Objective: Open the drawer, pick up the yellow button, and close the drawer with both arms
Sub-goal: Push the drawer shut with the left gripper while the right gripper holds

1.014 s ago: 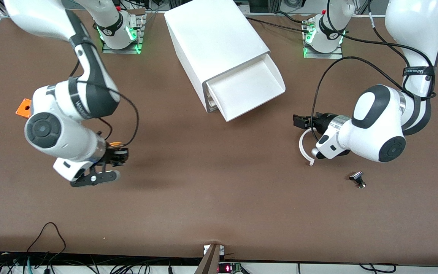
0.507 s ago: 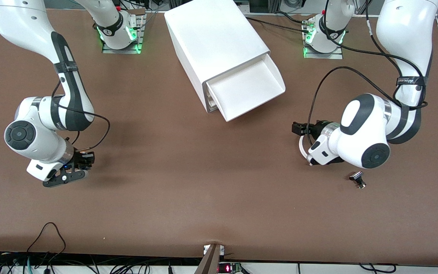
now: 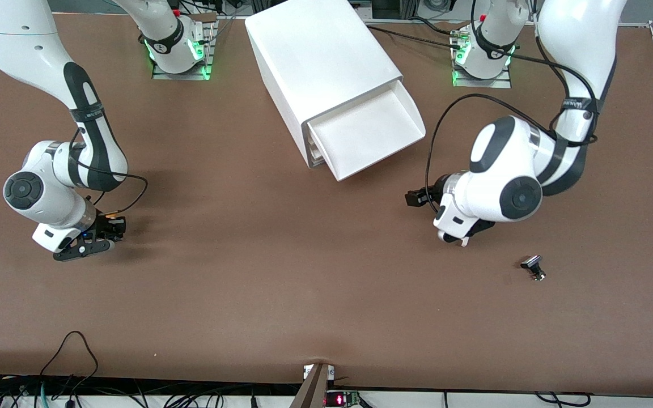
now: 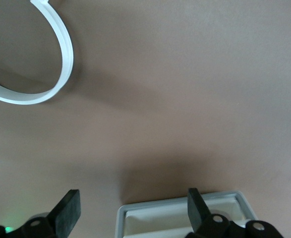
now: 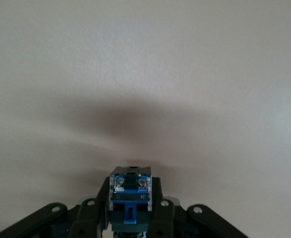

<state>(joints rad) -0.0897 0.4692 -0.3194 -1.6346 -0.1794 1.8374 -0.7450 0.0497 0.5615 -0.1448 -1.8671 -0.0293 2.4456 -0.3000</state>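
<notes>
The drawer (image 3: 380, 160) stands pulled out of the white cabinet (image 3: 321, 56), and its inside shows bare. My right gripper (image 3: 112, 228) hangs low over the table at the right arm's end, shut on the button (image 3: 110, 216). In the right wrist view (image 5: 130, 215) the button's blue-black body (image 5: 130, 196) sits between the fingers. My left gripper (image 3: 415, 198) is open and empty over the table beside the drawer's front. In the left wrist view (image 4: 133, 210) a corner of the drawer (image 4: 180, 214) shows between the open fingers (image 4: 68, 213).
A white open plastic ring (image 4: 46, 89) lies on the table under the left wrist; only its tip (image 3: 463, 242) shows in the front view. A small black-and-silver part (image 3: 533, 267) lies nearer the front camera, toward the left arm's end.
My right arm has swung toward its end of the table and lowered with the button in its grip. My left arm has moved toward the drawer, covering most of the ring.
</notes>
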